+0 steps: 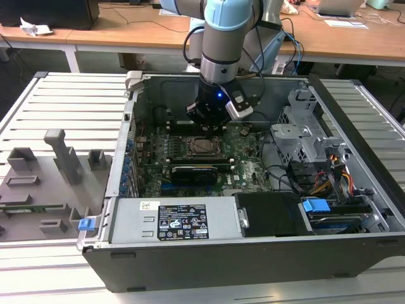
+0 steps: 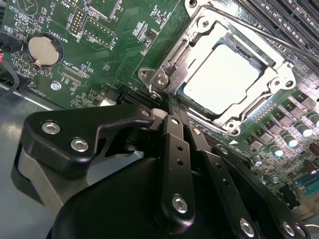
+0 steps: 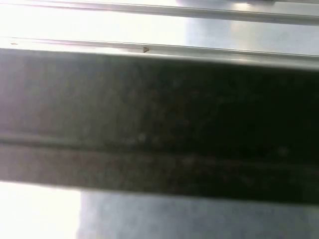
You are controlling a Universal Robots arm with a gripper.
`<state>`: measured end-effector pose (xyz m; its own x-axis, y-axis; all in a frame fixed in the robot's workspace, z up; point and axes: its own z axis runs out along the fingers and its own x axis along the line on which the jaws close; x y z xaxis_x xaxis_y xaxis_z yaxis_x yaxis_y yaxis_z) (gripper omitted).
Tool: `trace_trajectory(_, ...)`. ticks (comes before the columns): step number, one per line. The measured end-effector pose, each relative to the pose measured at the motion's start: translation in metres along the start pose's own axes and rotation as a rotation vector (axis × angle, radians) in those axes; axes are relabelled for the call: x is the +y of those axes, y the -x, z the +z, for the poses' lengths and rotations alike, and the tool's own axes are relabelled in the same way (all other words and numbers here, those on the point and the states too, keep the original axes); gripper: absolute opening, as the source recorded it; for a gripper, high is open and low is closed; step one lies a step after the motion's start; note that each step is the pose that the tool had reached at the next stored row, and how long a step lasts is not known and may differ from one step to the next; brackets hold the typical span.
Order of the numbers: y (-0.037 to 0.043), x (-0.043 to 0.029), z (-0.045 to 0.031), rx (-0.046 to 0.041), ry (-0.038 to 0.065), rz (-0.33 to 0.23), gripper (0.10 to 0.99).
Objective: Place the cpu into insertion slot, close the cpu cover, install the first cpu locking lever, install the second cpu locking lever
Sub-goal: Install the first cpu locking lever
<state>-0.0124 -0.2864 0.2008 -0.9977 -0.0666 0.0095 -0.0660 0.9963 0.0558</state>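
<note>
Black hand [image 2: 172, 107] beside cpu cover [image 2: 199, 37], cpu [image 2: 222, 74] seated

The cpu [image 2: 225, 79] is seated in the insertion slot [image 2: 169, 64], framed by the cpu cover [image 2: 269, 84]. The gripper [image 2: 172, 107] is poised just beside the slot's corner.

1. The black-and-white label [image 1: 182, 221] on the power supply [image 1: 133, 221] carries print too small to read.
2. White lettering on the green board [image 2: 107, 45] beside the coin battery [image 2: 42, 50] cannot be read with certainty.
</note>
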Motion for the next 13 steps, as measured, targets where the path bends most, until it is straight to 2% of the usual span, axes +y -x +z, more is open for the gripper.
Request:
trace_trajectory(4, 0.0001, 0.0007, -0.0001, -0.0002, 0.000, 0.000, 0.106)
trace_trajectory(9, 0.0000, 0.0022, -0.0163, -0.0009, -0.002, 0.000, 0.106)
trace_trajectory(13, -0.0002, 0.0006, -0.0171, -0.0009, -0.003, 0.000, 0.106)
